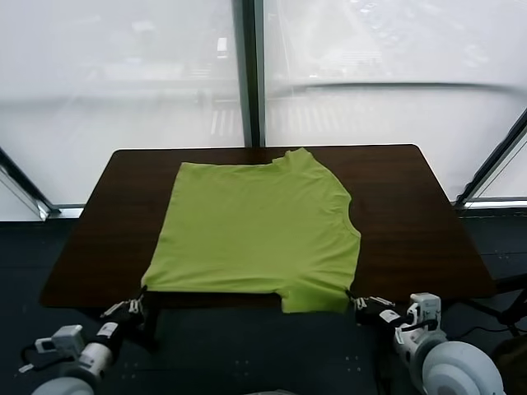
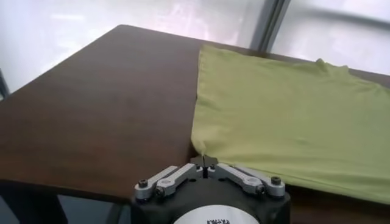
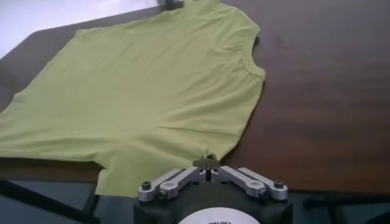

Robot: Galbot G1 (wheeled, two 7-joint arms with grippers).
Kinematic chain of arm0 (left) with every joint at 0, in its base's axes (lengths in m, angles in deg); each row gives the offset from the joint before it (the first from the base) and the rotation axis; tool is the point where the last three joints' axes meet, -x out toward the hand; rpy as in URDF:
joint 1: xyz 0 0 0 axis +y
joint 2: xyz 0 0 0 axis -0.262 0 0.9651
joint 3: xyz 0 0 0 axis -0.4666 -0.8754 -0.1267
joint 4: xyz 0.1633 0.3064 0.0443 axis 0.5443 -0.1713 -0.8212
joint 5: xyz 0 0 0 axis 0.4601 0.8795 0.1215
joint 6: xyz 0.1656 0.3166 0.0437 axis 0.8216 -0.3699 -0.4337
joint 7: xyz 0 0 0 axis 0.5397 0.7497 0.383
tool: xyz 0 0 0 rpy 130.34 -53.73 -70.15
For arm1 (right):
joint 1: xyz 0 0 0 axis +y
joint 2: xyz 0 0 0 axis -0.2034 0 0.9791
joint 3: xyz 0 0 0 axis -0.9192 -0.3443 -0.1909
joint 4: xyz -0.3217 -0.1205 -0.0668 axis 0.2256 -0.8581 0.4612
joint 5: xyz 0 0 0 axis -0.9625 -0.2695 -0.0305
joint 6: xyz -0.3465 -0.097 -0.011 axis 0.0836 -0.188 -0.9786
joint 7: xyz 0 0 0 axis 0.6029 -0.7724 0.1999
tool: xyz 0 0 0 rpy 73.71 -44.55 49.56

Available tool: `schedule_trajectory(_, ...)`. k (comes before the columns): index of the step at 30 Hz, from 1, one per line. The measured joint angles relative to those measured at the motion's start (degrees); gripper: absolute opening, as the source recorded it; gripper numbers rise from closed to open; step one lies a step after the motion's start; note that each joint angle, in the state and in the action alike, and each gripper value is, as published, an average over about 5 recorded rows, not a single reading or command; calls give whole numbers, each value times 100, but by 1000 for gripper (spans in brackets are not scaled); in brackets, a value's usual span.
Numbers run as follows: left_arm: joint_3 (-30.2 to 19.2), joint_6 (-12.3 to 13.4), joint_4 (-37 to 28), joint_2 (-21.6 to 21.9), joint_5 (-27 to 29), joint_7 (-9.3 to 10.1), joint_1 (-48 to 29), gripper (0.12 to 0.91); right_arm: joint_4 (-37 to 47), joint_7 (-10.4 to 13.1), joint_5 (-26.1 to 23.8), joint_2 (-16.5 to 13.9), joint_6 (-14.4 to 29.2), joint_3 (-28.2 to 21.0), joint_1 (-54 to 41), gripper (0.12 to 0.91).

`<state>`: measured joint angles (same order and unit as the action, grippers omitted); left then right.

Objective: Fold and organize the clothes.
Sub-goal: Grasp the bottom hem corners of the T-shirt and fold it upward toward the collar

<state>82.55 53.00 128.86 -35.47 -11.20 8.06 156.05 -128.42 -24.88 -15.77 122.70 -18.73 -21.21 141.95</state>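
A lime-green T-shirt (image 1: 255,230) lies spread flat across a dark wooden counter (image 1: 412,222) set before frosted window panes (image 1: 123,82), its plain side up, neckline toward the counter's right edge and hem toward the left edge. The garment's near edge runs along the counter's front edge, with one short sleeve (image 1: 317,298) hanging slightly over it. The left gripper (image 1: 138,301) sits at the front edge near the counter's left corner, its fingers (image 2: 205,162) pressed together and pinching the shirt's near hem corner. The right gripper (image 1: 352,298) sits at the front edge farther right, its fingers (image 3: 207,163) likewise closed, pinching the fabric at the edge of the near sleeve. Faint creases fan across the cloth from the sleeve seam. The far sleeve lies near the counter's back edge.
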Motion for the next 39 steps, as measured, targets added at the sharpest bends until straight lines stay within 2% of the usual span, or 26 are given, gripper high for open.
schedule_trajectory(7, 206, 3, 201, -40, -42, 7, 235, 149, 12, -32, 90, 116, 23, 62, -231, 138)
schedule_trajectory(15, 153, -42, 425, -181, -30, 36, 38, 149, 356, -108, 128, 164, 73, -51, -877, 138)
schedule_trajectory(22, -95, -211, 423, -128, -24, 187, -568, 149, 986, -135, 119, 342, 78, -297, -1668, 138)
schedule_trajectory(32, -221, -183, 73, 24, -102, 138, -1517, 149, 1793, -131, 104, 539, 109, -580, -2506, 138)
schedule_trajectory(39, -338, -160, -244, 165, -119, 150, -2026, 149, 2171, -321, -48, 649, 425, -740, -2869, 138)
